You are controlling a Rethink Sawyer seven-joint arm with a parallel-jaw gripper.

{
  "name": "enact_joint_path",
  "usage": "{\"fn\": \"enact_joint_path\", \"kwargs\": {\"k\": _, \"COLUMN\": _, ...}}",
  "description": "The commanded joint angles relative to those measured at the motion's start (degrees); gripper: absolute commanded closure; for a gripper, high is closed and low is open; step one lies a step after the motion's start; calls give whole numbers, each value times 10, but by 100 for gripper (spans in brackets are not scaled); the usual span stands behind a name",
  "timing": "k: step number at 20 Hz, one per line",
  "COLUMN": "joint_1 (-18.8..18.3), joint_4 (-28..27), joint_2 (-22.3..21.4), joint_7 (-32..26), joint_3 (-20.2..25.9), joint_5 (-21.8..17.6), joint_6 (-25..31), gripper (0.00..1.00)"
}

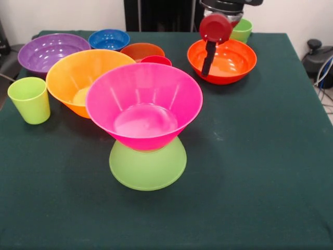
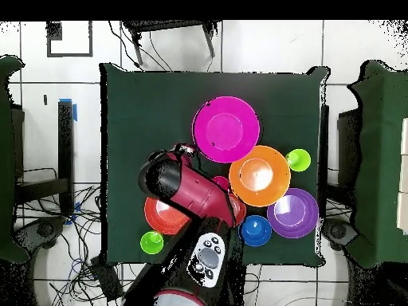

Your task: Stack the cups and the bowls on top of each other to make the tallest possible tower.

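nearest the front edge of the table [image 1: 260,198], about midway along it, a lime green bowl [image 1: 148,166] sits rim-down on the dark green cloth, and the large pink bowl [image 1: 144,104] stands upright on its base, empty inside; this is the tower [image 1: 145,130] as it stands now. in the overhead view the pink bowl [image 2: 226,129] hides the green one under it. toward the left edge in the front view a light green cup [image 1: 29,100] stands upright, apart from the yellow-orange bowl [image 1: 86,78] just behind and beside the pink one. a red-pink cup [image 1: 156,60] peeks out behind the pink bowl's rim, with a small dark orange bowl [image 1: 142,51] just behind it. further back toward the far left corner sit the purple bowl [image 1: 52,52] and the small blue bowl [image 1: 109,39]. on the far right side the medium orange bowl [image 1: 222,61] rests upright on the cloth, away from the tower, with a second light green cup [image 1: 242,29] behind it at the far edge. the arm [image 2: 191,191] comes down over this orange bowl, and the tool [image 1: 209,57] hangs over the bowl's rim; i cannot tell whether it is open or closed.
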Motion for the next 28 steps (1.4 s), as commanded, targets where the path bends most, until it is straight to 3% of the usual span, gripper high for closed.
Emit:
{"fn": "enact_joint_path", "kwargs": {"k": 1, "joint_1": -29, "joint_4": 90, "joint_2": 14, "joint_7": -1, "joint_3": 146, "joint_5": -48, "joint_6": -75, "gripper": 0}}
{"fn": "enact_joint_path", "kwargs": {"k": 22, "joint_1": -55, "joint_4": 134, "joint_2": 31, "joint_7": 32, "joint_3": 192, "joint_5": -104, "joint_6": -142, "gripper": 0}}
{"fn": "enact_joint_path", "kwargs": {"k": 28, "joint_1": -59, "joint_4": 118, "joint_2": 65, "joint_7": 39, "joint_3": 200, "joint_5": -111, "joint_6": -176, "gripper": 0}}
